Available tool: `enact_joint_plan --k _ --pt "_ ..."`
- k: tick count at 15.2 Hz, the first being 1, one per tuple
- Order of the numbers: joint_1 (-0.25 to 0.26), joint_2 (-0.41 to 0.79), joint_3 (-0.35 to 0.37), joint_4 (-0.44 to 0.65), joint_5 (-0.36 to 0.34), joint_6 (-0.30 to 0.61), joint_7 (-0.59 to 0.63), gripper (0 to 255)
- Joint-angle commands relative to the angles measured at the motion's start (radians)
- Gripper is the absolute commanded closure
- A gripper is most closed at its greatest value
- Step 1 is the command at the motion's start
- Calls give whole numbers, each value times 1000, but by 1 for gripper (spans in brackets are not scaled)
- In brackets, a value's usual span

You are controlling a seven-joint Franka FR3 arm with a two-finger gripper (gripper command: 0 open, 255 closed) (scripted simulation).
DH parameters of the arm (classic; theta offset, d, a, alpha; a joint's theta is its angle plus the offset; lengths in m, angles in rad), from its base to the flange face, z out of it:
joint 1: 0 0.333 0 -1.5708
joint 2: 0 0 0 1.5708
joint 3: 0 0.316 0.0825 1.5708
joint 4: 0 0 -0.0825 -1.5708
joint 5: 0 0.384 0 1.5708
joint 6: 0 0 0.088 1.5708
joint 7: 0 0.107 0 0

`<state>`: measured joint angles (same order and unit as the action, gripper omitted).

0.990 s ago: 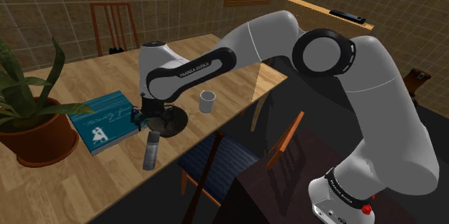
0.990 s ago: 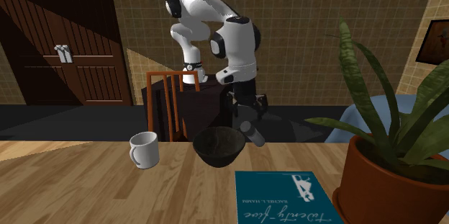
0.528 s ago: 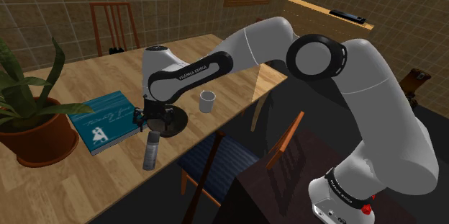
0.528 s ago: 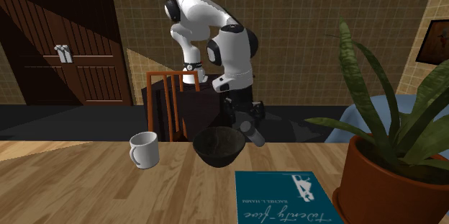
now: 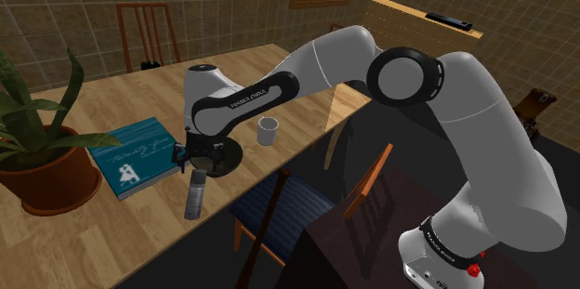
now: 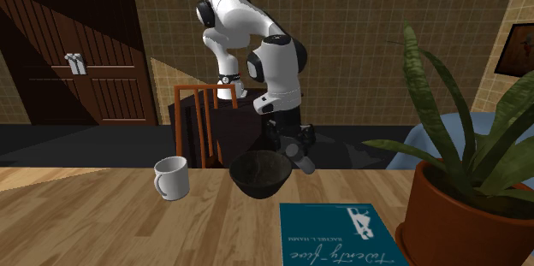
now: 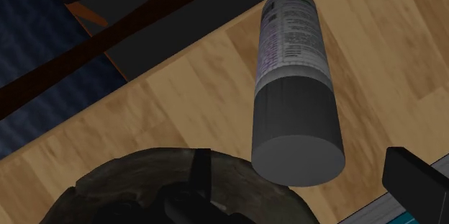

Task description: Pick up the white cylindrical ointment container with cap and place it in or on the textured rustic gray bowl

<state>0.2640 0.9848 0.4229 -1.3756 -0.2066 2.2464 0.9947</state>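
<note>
**Open gripper poised over the container, nothing lifted yet**

In the middle left of the shoulder view, a white arm (image 5: 307, 64) bends down over a wooden table (image 5: 102, 101). Its black gripper (image 5: 196, 164) hangs just above the container (image 5: 195, 194). The container is a pale cylinder with a printed label and a grey cap (image 7: 296, 140). It leans at a tilt near the table's front edge, just beside the bowl (image 5: 226, 157).

The wrist view looks down on the cap. The two fingers (image 7: 198, 183) stand apart, one on either side of the cap, and neither touches it. The container is not held.

Judging by this, the task is at an early stage. The approach looks nearly finished. The grasp, the lift and the short carry to the bowl are all left to do.

The bowl is dark grey and rough, and sits in the lower centre of the second exterior view. Nothing can be seen inside it.

Other things on the table:
- A teal book (image 5: 133, 157) lies at the left of the shoulder view, near the bowl.
- A potted plant (image 5: 46, 180) stands at the far left.
- A white mug (image 5: 268, 130) stands right of the bowl, well apart from the container.

A chair (image 5: 279, 205) with a blue seat sits below the table edge.

The bowl rim lies close under one finger and could get in the way as the gripper lowers. The table edge is near, so a knocked container might roll off.
</note>
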Motion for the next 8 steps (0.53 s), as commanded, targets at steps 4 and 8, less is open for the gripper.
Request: enact_joint_plan --k 4,8 --pt "0 0 0 0 0 0 0 255" --pt "0 0 0 0 0 0 0 255"
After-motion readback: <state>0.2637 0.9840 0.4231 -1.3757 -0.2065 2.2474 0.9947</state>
